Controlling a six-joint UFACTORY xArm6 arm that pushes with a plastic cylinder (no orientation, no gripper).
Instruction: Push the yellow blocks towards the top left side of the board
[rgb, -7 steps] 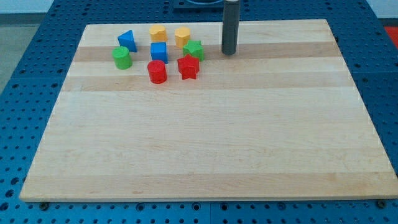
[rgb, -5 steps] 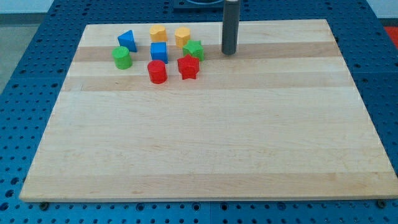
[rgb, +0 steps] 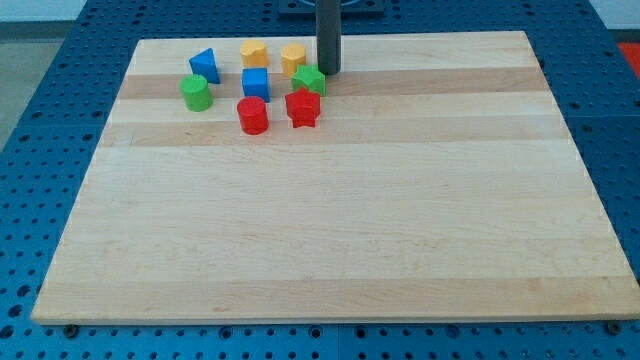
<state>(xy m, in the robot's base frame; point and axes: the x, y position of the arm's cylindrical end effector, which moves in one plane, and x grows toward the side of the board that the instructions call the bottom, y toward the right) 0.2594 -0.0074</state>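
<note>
Two yellow blocks sit near the board's top left: a yellow heart-shaped block (rgb: 253, 52) and a yellow hexagonal block (rgb: 293, 57) to its right. My tip (rgb: 328, 71) is just right of the yellow hexagonal block and right above the green star block (rgb: 310, 80), close to both; I cannot tell if it touches them.
A blue triangular block (rgb: 205, 65), a blue cube (rgb: 256, 83), a green cylinder (rgb: 196, 92), a red cylinder (rgb: 253, 115) and a red star block (rgb: 303, 106) cluster below the yellow blocks. The wooden board (rgb: 340, 230) lies on a blue pegboard table.
My tip has moved to the view's left and slightly up, from well right of the green star to just beside the right yellow block. The blocks have not moved.
</note>
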